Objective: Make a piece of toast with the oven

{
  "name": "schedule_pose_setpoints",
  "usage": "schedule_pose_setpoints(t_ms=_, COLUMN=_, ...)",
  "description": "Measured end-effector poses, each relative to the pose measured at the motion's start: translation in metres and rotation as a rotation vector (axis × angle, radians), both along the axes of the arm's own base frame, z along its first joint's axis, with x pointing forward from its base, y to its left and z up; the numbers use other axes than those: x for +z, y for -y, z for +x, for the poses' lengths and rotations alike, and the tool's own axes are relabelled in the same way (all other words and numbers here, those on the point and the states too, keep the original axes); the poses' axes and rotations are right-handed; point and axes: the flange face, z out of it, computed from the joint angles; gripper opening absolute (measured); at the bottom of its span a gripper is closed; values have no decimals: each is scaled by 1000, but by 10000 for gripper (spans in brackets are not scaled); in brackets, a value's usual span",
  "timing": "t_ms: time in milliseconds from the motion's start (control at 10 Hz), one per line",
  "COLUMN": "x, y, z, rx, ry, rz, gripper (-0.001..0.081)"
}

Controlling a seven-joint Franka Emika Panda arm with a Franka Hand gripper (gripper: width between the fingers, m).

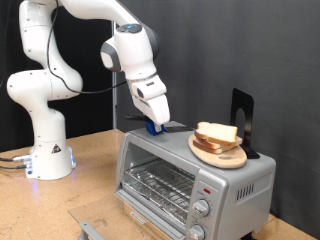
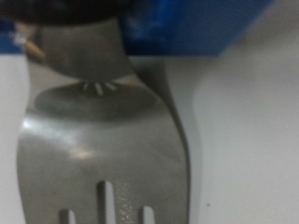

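— What's nearest you?

— The bench (image 1: 95, 160), then the oven (image 1: 190, 180), door open, rack visible inside.

— And the bread?

— On the oven's roof, a wooden plate (image 1: 218, 152) carries stacked slices (image 1: 216, 134); I can't single out one piece.

— The end effector (image 1: 156, 122)?

— Down on the roof beside the plate. I see a slotted spatula (image 2: 103, 140) close under the wrist camera; its grip I can't tell.
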Motion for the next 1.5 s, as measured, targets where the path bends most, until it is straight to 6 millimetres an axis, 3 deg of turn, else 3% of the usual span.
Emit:
schedule_pose_setpoints(t_ms=300, x=4, y=1, z=-1, rx=-9, ry=-21, rz=17, gripper=390)
schedule_pose_setpoints(t_ms=800, x=49, y=21, z=-1, rx=-33, ry=-31, rz=72, gripper=390)
schedule_pose_setpoints(t_ms=1000, x=48, y=21, z=-2, rx=-58, ry=-42, rz=99, gripper=390)
schedule_pose_setpoints(t_ms=1200, x=61, y=32, z=-3, rx=-195, ry=-46, rz=212, gripper=391)
schedule_pose_setpoints(t_ms=1500, x=82, y=66, z=-8, rx=-430, ry=-58, rz=249, gripper=391)
